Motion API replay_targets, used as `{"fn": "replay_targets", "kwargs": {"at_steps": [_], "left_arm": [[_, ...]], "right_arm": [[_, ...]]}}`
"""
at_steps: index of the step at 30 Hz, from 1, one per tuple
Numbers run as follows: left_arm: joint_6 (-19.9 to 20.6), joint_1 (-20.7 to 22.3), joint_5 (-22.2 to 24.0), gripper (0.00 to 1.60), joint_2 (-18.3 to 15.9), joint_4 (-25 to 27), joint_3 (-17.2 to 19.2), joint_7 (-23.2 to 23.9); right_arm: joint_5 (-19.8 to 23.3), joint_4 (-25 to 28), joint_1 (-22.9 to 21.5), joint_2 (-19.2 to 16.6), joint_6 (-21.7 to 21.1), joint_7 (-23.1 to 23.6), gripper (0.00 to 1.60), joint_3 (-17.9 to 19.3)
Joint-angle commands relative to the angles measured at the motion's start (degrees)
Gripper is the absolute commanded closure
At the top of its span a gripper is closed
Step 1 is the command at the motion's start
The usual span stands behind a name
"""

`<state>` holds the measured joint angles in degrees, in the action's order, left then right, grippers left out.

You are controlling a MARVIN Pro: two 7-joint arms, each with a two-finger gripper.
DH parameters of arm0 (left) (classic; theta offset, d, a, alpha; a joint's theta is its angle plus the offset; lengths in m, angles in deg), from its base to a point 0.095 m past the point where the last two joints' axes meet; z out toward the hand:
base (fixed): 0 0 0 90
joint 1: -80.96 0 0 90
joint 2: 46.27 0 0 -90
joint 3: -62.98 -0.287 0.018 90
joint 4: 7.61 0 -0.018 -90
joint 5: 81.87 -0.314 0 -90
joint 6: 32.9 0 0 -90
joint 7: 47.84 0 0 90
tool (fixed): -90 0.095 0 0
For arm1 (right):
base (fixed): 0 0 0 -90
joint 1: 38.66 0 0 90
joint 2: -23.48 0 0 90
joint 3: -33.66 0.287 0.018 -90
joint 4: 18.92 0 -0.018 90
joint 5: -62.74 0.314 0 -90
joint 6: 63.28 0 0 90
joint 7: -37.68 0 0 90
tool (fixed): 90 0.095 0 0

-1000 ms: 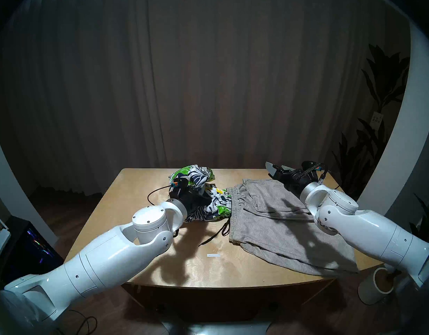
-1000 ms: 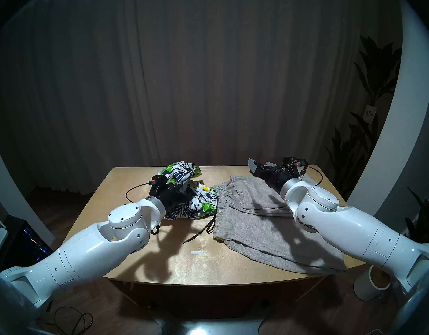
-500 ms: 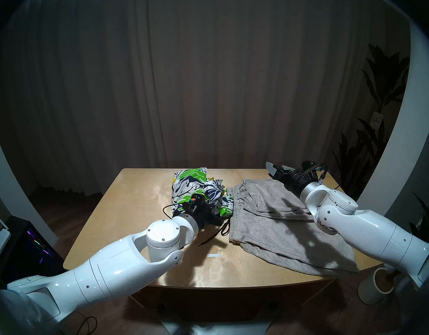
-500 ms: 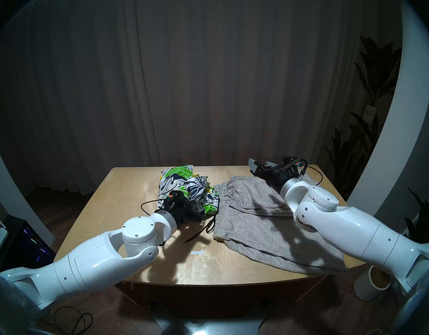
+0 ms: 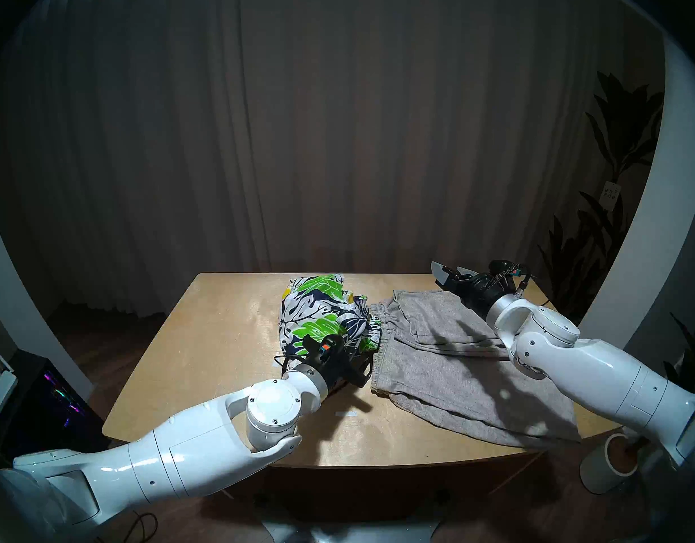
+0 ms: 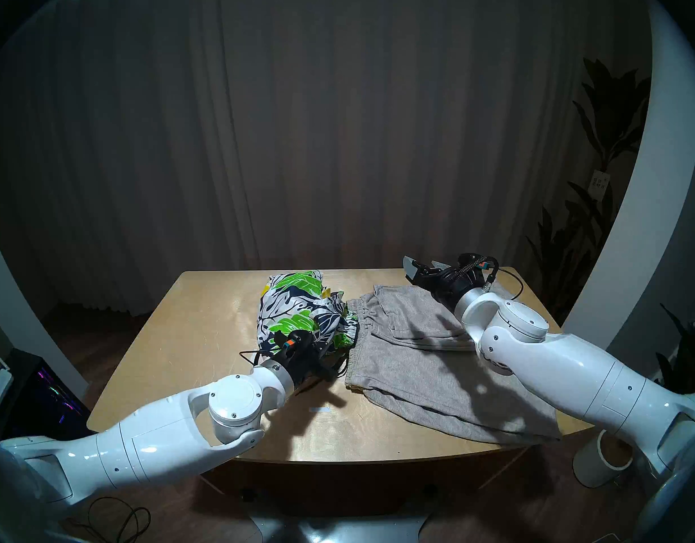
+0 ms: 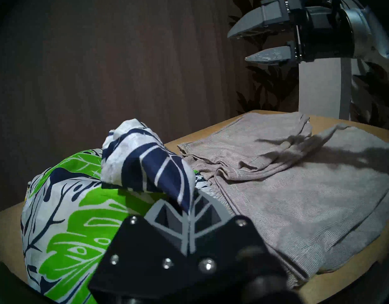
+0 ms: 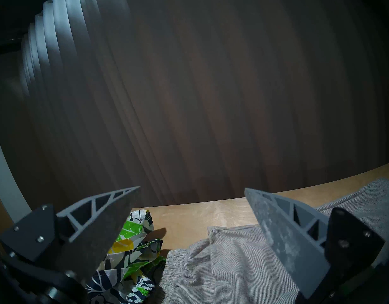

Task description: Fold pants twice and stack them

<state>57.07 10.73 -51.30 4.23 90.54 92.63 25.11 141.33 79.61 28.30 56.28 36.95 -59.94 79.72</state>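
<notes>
In the left head view, the left hand [image 5: 352, 368] is sitting low at the near end of the navy-and-white leaf-print shorts with green and yellow patches [image 5: 322, 315], which are lying bunched in a long heap stretching away from it across the pale wooden surface [image 5: 220, 334]; the plain light-grey knit shorts with an elastic waist [image 5: 455, 358] are lying spread just beside that hand on its right, their waistband touching the print fabric. The right hand [image 5: 450, 274] is hovering above the far corner of the grey pair, gripping nothing. The right head view is showing the same layout: the left hand [image 6: 322, 360] at the print shorts' [image 6: 299, 307] near end, the right hand [image 6: 422, 267] raised over the grey shorts [image 6: 436, 354]. In the left wrist view, the left hand [image 7: 189, 218] is pinching a fold of navy-and-white cloth [image 7: 149, 163] between nearly closed fingers, probably to drag the heap flat for a first fold; the grey shorts [image 7: 299, 187] are lying to its right, and the right hand [image 7: 242, 47] is waiting above them with its fingers apart. In the right wrist view, the right hand [image 8: 191, 209] is spread wide and empty, the grey waistband [image 8: 211, 264] lying below it and the print shorts [image 8: 132, 242] below to its left, likely parked clear until needed.
</notes>
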Motion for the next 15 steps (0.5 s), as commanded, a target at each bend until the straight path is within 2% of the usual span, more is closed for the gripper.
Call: {"fn": "replay_targets", "kwargs": {"at_steps": [1,3,6,9,10,15], "left_arm": [[-2.09,1.67,-2.46,0.41,0.03,-0.66,-0.58,1.96],[-2.01,2.00,-3.63,0.43,0.34,-0.94,-1.03,1.73],[-1.89,2.91,-5.41,0.03,0.47,-1.11,-1.69,2.06],[-1.91,3.25,-5.08,0.08,0.69,-1.08,-1.71,2.99],[-1.93,3.41,-4.96,0.24,0.69,-1.14,-1.76,3.58],[-2.84,3.16,-2.63,0.29,1.20,-1.75,-1.50,6.26]], "right_arm": [[-0.05,0.01,-1.39,-0.01,-0.45,0.34,0.00,0.70],[-0.17,-0.21,-1.55,0.15,-0.54,0.30,0.00,0.64],[-0.23,-0.28,-1.66,0.29,-0.57,0.13,0.00,0.64],[-0.29,-0.26,-1.67,0.38,-0.54,-0.09,0.00,0.70],[-0.31,-0.26,-1.67,0.39,-0.54,-0.14,0.00,0.71],[-0.36,-0.43,-1.69,0.48,-0.53,-0.34,0.00,0.75]]}}
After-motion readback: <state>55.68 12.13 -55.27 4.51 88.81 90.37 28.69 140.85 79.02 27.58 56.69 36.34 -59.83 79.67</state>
